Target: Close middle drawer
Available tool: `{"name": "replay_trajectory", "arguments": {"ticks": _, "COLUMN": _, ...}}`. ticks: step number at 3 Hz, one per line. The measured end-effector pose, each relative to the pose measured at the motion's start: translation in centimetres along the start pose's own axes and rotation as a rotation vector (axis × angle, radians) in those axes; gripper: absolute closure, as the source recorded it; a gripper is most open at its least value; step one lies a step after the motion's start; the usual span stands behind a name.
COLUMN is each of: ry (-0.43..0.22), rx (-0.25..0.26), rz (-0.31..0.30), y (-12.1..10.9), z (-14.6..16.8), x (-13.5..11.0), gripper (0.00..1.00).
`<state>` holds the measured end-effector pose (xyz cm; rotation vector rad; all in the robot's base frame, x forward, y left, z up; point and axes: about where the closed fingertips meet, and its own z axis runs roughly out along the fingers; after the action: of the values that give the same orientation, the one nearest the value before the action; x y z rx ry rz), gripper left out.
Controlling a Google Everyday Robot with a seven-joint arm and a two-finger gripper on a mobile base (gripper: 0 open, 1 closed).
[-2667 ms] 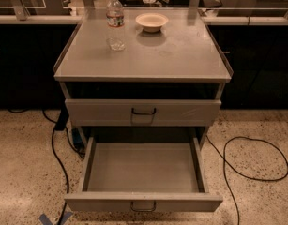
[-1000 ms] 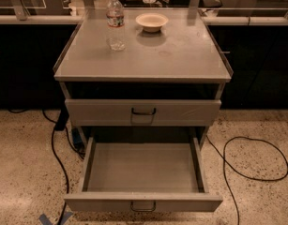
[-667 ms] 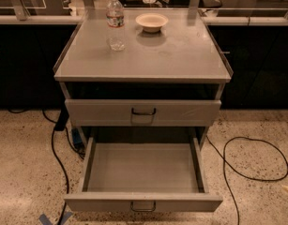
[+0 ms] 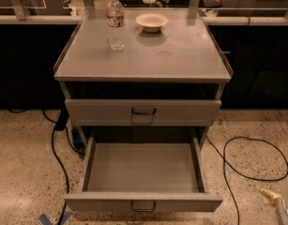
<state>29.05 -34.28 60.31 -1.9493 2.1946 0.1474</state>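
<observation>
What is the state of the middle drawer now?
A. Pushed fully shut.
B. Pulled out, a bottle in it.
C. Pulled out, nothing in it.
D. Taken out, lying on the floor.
C: the middle drawer stands pulled far out, its tray bare; the water bottle is on the cabinet top, and the hand is low at the right edge, apart from the drawer.

On the table (image 4: 181, 60), 1 clear water bottle (image 4: 116, 22) stands upright at 11 o'clock; a shallow pale bowl (image 4: 152, 21) sits near it at 12 o'clock, not touching; a looping cable (image 4: 249, 172) lies on the speckled floor (image 4: 21, 163) at 4 o'clock; a second cable (image 4: 59, 158) trails at 8 o'clock; the gripper (image 4: 275, 197) shows at 5 o'clock.
</observation>
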Motion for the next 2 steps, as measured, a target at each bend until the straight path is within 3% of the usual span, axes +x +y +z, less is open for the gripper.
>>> {"name": "replay_trajectory", "arguments": {"ticks": 2, "ry": -0.003, "rx": -0.004, "rz": 0.001, "y": 1.0, "z": 1.5, "x": 0.2, "gripper": 0.00}}
